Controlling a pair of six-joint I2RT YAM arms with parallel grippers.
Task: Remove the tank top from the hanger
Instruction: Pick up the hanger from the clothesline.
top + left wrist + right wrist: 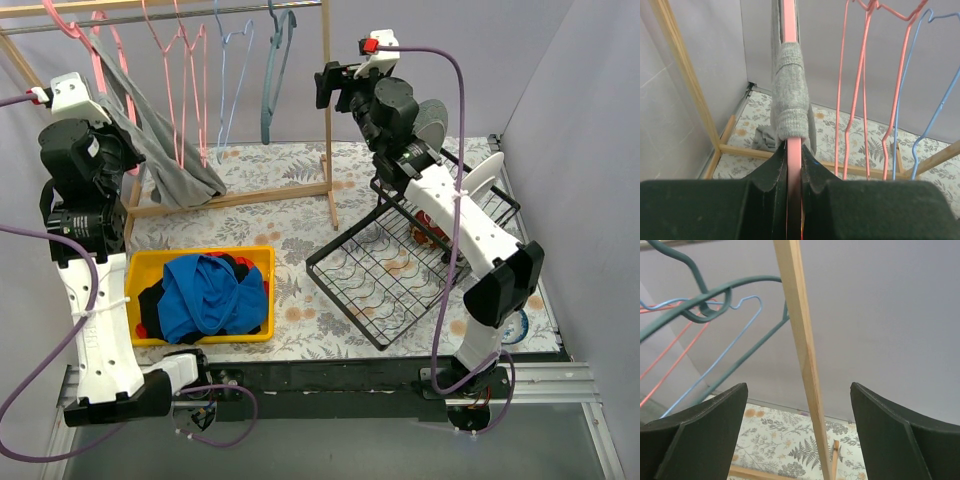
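A grey tank top [165, 150] hangs from a pink hanger [100, 60] at the left end of the wooden rack, its hem bunched on the rack's base. In the left wrist view the grey strap [790, 95] wraps the pink hanger arm [792, 155]. My left gripper [794, 160] is shut on that hanger arm just below the strap; it shows in the top view [122, 120]. My right gripper [799, 435] is open and empty, raised beside the rack's right post [802, 355]; it shows in the top view [335, 85].
Empty pink [175, 60], blue [232, 60] and green [275, 60] hangers hang on the rail. A yellow bin [255, 260] of blue, black and red clothes sits front left. A black wire basket [390, 270] lies tilted under the right arm.
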